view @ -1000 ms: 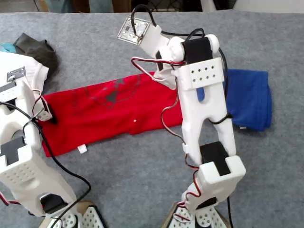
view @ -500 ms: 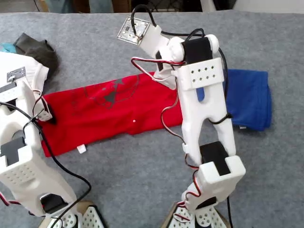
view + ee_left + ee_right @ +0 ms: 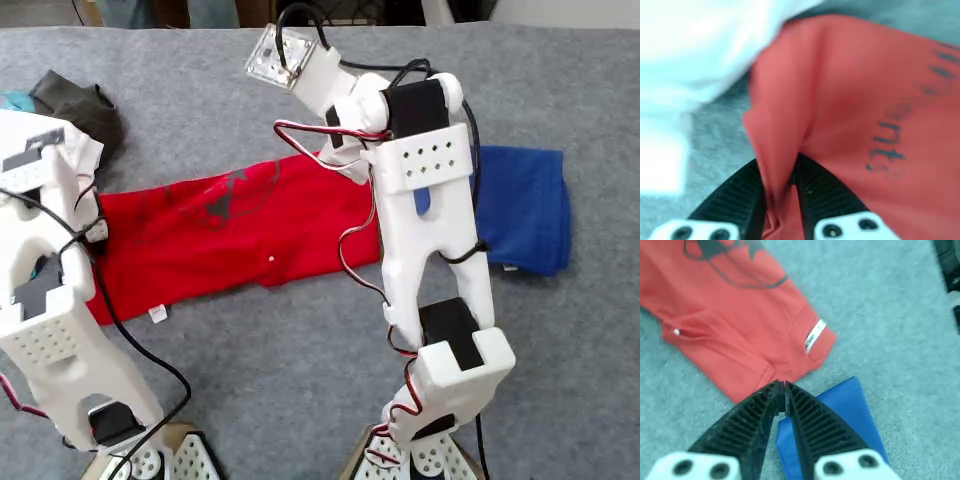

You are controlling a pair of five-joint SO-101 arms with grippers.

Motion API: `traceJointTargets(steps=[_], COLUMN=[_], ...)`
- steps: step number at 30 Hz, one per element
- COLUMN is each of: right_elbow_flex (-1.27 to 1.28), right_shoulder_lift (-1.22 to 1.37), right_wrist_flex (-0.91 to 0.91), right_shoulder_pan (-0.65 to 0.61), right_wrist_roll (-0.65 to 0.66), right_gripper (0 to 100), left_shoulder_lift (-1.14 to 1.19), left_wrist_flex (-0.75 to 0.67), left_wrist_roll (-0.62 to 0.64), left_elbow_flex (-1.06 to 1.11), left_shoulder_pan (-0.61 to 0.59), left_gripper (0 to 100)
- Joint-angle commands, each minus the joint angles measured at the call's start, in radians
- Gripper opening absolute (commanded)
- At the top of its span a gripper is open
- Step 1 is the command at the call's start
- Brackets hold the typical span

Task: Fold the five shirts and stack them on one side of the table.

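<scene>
left wrist: tool (image 3: pixel 777 167) grips red shirt (image 3: pixel 855 90)

grey felt-like cover over the whole bench (image 3: pixel 560 90), same grey all round the right hand (image 3: pixel 785 385). far beyond that hand the bench ends in a straight edge. behind it dark brown wooden furniture (image 3: pixel 255 10) and a white surface (image 3: pixel 560 8). light even, shadows soft.

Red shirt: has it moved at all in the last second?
Yes. The red shirt has slid a little to the left in the high view, away from the folded blue shirt, which stayed put.
</scene>
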Motion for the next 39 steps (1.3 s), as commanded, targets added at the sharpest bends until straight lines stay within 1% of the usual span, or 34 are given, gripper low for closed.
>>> traceJointTargets(steps=[1,4,7,10,12,15,18,21,27,31,36,39], right_elbow_flex=[-0.059,-0.059,-0.058,-0.041,0.012,0.133,0.211,0.242,0.265,0.266,0.292,0.291], right_shoulder_lift=[-0.047,-0.074,-0.107,-0.147,-0.177,-0.223,-0.266,-0.3,-0.321,-0.32,-0.321,-0.321], right_wrist_flex=[0.009,0.011,0.011,0.011,0.011,0.009,0.005,0.005,0.002,-0.003,-0.035,-0.037], right_shoulder_pan=[0.023,0.074,0.129,0.199,0.25,0.331,0.405,0.45,0.462,0.463,0.528,0.554], right_wrist_roll=[-0.014,-0.021,-0.057,-0.054,-0.029,0.021,0.069,0.115,0.203,0.21,0.21,0.212], right_gripper=[1.5,1.5,1.5,1.5,1.5,1.5,1.5,1.5,1.5,1.5,1.5,1.5], left_shoulder_lift=[-0.094,-0.1,-0.097,-0.095,-0.095,-0.095,-0.095,-0.095,-0.094,-0.069,0.011,0.074], left_wrist_flex=[0.109,0.163,0.164,0.163,0.161,0.106,0.017,-0.044,-0.152,-0.226,-0.238,-0.233], left_wrist_roll=[0.012,0.051,0.124,0.175,0.207,0.245,0.295,0.311,0.311,0.311,0.311,0.311], left_elbow_flex=[-0.084,-0.073,-0.073,-0.12,-0.168,-0.219,-0.228,-0.228,-0.226,-0.237,-0.285,-0.352], left_shoulder_pan=[0.136,0.266,0.372,0.475,0.538,0.615,0.67,0.719,0.822,0.869,0.905,0.914], left_gripper=[3,3,3,3,3,3,3,3,3,3,3,3])
